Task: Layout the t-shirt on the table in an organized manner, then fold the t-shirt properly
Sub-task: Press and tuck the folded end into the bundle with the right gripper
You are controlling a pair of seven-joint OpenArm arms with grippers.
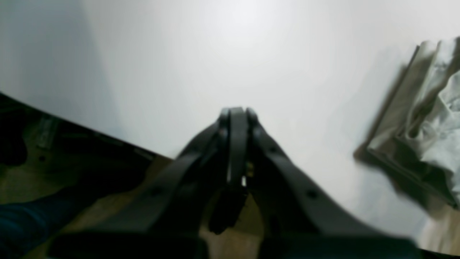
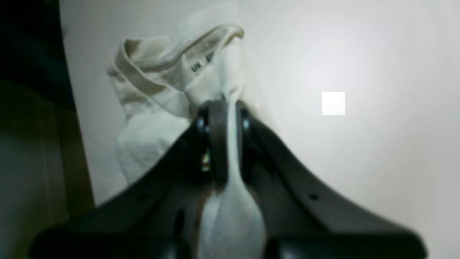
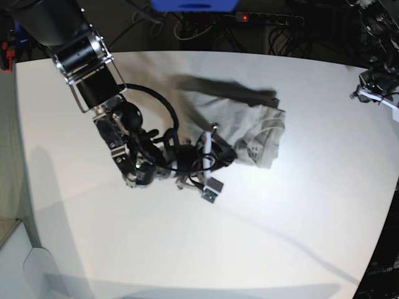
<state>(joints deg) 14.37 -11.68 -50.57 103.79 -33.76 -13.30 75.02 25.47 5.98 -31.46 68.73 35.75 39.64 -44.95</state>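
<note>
The t-shirt [image 3: 240, 124] lies in a crumpled heap on the table [image 3: 299, 205], somewhat toward the far side and near the middle of its width. In the base view its body is bunched, with a dark folded band along the far edge and the neck end turned toward the robot's right. No sleeve or hem is spread flat, so the layout step is judged barely begun, and the folding has not started.

The right claw [image 2: 222, 108] is clamped on the cloth: the right wrist view shows a pinch of pale fabric squeezed between its jaws, running back through the gap, just below the neckband [image 2: 179, 54] with its small printed label. From the base view this arm reaches in low across the table to the near edge of the heap. The grip looks to be near the collar, which would suit pulling that end out straight.

The left claw [image 1: 237, 115] has its jaws together and holds nothing. It hangs above bare table by the edge, well apart from the shirt; in its own view only a folded corner of the cloth shows at the far right.

What is left, as judged: draw the shirt open, flatten body and sleeves, square it on the table, then make every fold
</note>
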